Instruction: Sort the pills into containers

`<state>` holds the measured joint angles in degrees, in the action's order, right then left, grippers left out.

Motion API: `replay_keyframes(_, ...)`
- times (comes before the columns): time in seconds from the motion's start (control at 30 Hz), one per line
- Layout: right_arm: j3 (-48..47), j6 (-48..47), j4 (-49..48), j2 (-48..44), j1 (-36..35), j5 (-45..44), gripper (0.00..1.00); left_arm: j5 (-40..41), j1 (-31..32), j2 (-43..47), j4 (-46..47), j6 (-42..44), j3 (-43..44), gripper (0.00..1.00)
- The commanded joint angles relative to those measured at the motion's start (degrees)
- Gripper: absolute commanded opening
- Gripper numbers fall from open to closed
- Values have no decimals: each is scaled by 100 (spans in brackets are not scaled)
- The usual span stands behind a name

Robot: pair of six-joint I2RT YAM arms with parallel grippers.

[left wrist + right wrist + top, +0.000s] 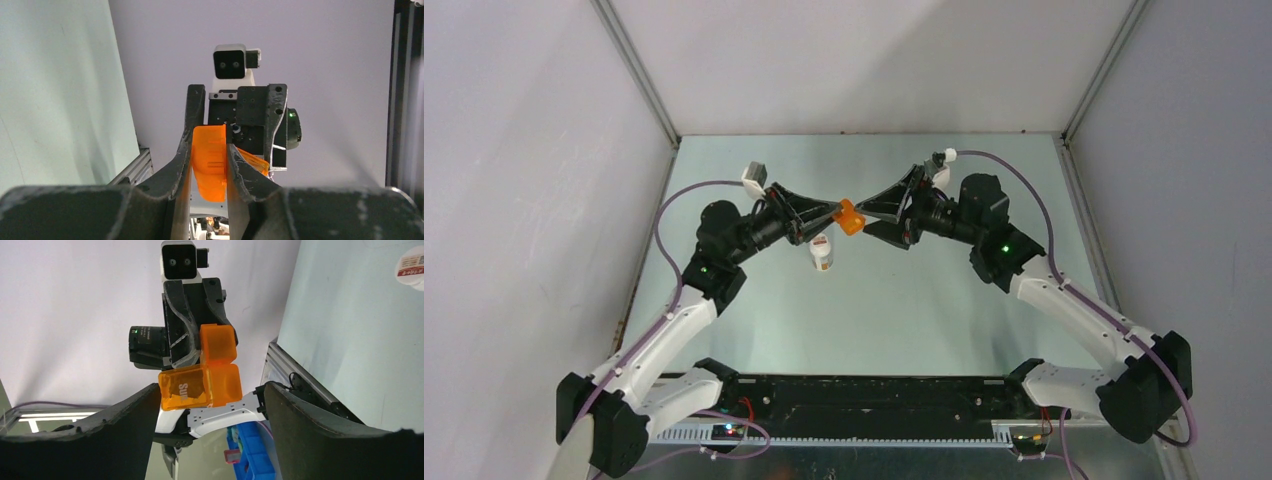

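My left gripper (832,213) is shut on the orange translucent boxy cup (850,217) and holds it in the air above the table's middle. In the left wrist view the cup (210,160) sits pinched between the fingertips. In the right wrist view the cup (200,377) shows a hinged lid standing open above it. My right gripper (864,212) faces it from the right, open, with its fingers (125,415) wide on either side of the cup and apart from it. The white pill bottle (822,253) with the red-marked label is on the table below the left gripper; it also shows in the right wrist view (412,265). No loose pills are discernible.
The pale green table (874,320) is boxed in by grey walls on the left, back and right. A metal rail (639,235) runs along its front edge. A blue tray (250,452) shows low in the right wrist view, beyond the table edge.
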<state>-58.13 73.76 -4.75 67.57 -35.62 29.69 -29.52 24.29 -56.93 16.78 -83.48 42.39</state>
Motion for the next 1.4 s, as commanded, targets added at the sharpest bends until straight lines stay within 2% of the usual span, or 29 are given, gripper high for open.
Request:
replay_keyframes(0.0,-39,165,-533,172,-23,248,78,-87,-25,146,266,-117,278,0)
replay_keyframes(0.6,-145,-66,-853,570,-173,788,56,-133,-29,69,48,-39,460,0)
replay_keyframes(0.9,-335,-243,-744,728,-233,951,58,-149,-29,46,-27,-39,480,0)
replay_keyframes(1.17,-333,-91,-891,763,-235,998,48,-163,-25,53,-18,-61,501,0)
replay_keyframes(1.37,-335,-105,-896,767,-248,1009,33,-179,-28,37,-34,-73,507,0)
